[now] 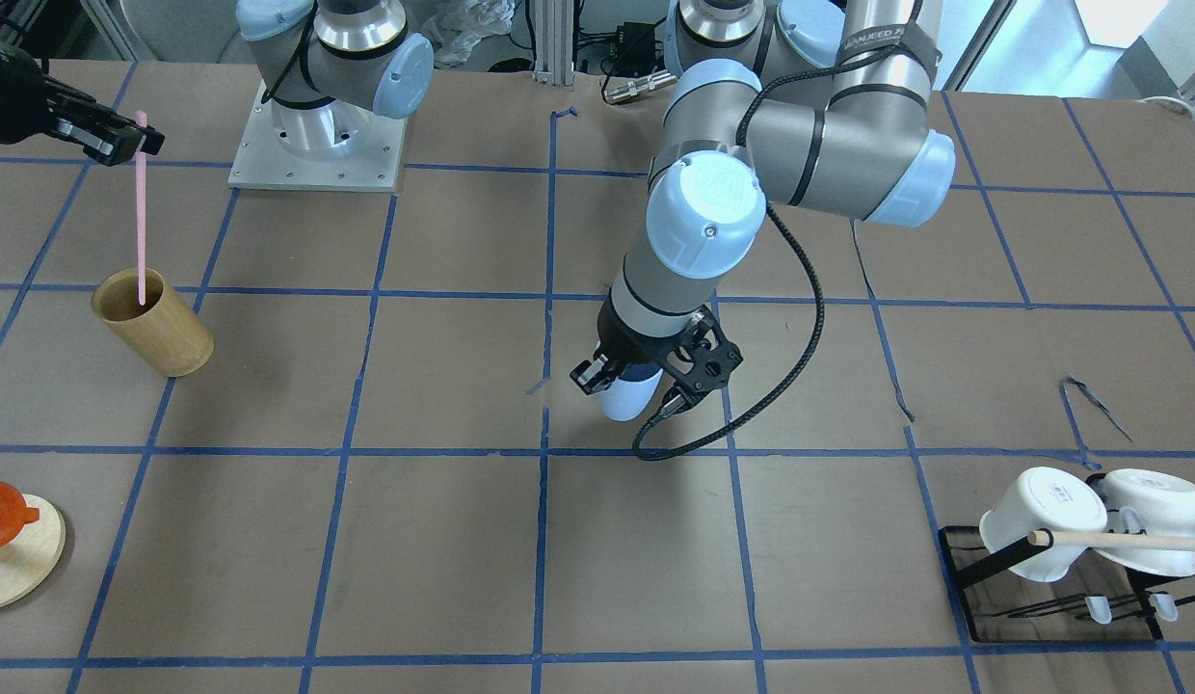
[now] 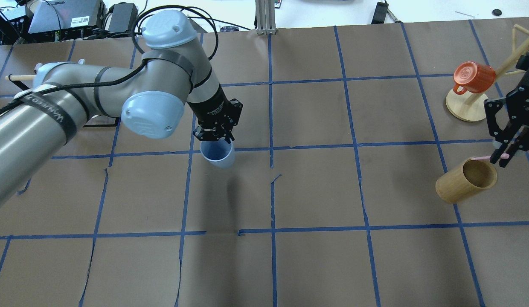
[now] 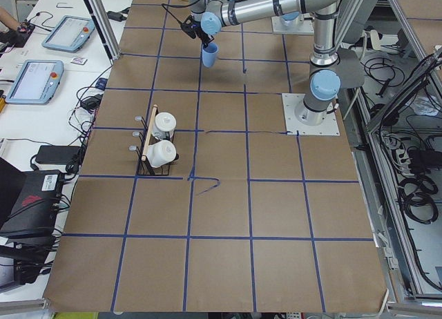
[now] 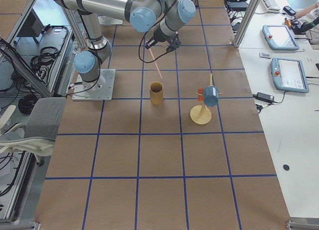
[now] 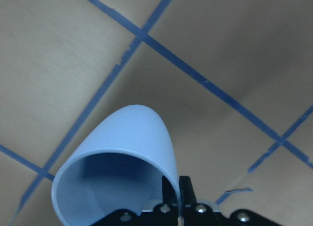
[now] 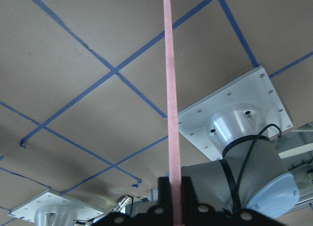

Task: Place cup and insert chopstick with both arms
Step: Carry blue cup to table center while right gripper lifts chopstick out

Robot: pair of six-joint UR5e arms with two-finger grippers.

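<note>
My left gripper is shut on the rim of the light-blue cup and holds it tilted above the middle of the table. The cup also shows in the overhead view and in the left wrist view, one finger inside its mouth. My right gripper is shut on the top of the pale-pink chopstick, which hangs upright. Its lower tip is at the mouth of the tan bamboo cylinder. I cannot tell whether it is inside. The stick runs down the middle of the right wrist view.
A black rack with two white mugs and a wooden rod stands on the robot's left. A red cup hangs on a wooden stand beside the bamboo cylinder. The right arm's base plate lies at the back.
</note>
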